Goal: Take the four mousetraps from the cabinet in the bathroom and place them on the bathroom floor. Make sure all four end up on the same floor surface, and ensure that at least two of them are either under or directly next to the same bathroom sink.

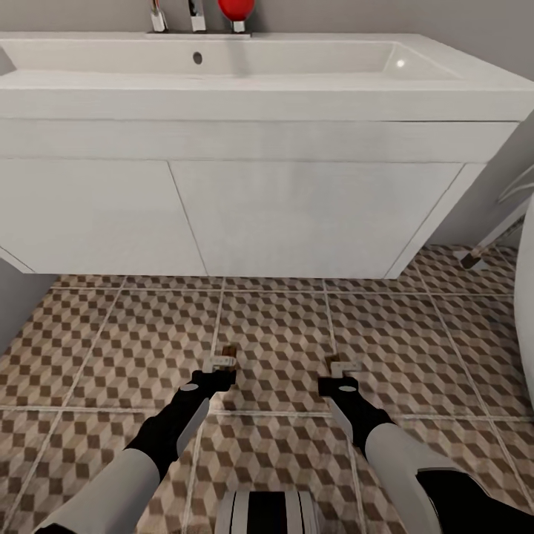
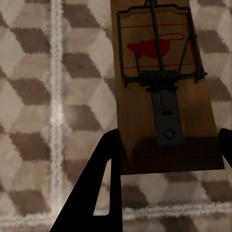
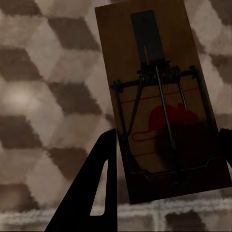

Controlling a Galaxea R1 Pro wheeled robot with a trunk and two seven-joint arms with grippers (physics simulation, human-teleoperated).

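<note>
- Low over the brown, beige and white cube-patterned bathroom floor, two black grippers are seen side by side before the white rectangular sink on its box-shaped vanity.
- A small flat brown wooden mousetrap with dark metal spring and bar is seen between the fingers of the left gripper, its long axis running straight out from the jaws, the red mouse print at the far end.
- A second brown wooden mousetrap lies likewise along the right gripper, its near end in shadow between the fingers.
- From the head camera the left trap and the right trap are shown at the tips of the left gripper and right gripper, just short of the vanity front.
- Each pair of jaws is spread about a board's width; whether the boards are pinched or already resting free on the tiles cannot be told.
- Judged from the task, the coming move turns on placing these traps close by the sink.
- One finger of each gripper is cut off at the wrist pictures' edge; the space under the vanity is hidden.
</note>
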